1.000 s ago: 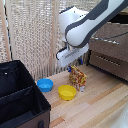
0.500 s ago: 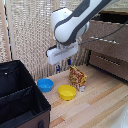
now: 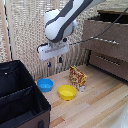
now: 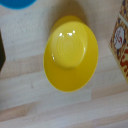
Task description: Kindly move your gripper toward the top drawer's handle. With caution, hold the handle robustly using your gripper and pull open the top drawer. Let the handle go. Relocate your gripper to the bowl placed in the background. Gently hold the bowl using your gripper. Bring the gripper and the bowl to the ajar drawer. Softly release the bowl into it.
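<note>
No legible text, brand, number or sign was found. The printed box beside the yellow bowl carried coloured graphics, but these were too blurred to read in either view.

The exterior view faced the yellow bowl from afar; the wrist view looked straight down, close above it.

Soft even light, both views blurry; glare spots on yellow bowl, faint shadows on table top.
</note>
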Controlling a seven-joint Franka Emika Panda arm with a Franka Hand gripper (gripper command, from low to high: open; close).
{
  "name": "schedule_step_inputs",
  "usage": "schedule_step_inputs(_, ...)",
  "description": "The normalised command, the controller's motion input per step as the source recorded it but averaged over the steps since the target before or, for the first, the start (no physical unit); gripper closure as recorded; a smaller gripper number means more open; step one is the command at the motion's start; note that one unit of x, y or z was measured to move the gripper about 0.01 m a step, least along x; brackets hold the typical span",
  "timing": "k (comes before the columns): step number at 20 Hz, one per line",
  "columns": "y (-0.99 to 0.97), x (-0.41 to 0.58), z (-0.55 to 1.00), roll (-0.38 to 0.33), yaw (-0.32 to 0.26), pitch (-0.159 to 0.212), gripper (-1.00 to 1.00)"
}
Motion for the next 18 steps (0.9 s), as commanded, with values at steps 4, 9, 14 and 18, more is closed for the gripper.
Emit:
schedule_step_inputs(4, 0.0, 0.169, -0.29, 0.017, -0.02, 0.059, -1.0)
schedule_step_inputs(9, -0.07, 0.233, -0.24, -0.002, 0.0, 0.019, -1.0)
schedule_step_inputs(14, -0.22, 0.597, -0.21, 0.05, 0.0, 0.0, -1.0)
schedule_step_inputs(18, -0.08, 0.512, -0.33, 0.013, 0.0, 0.033, -1.0)
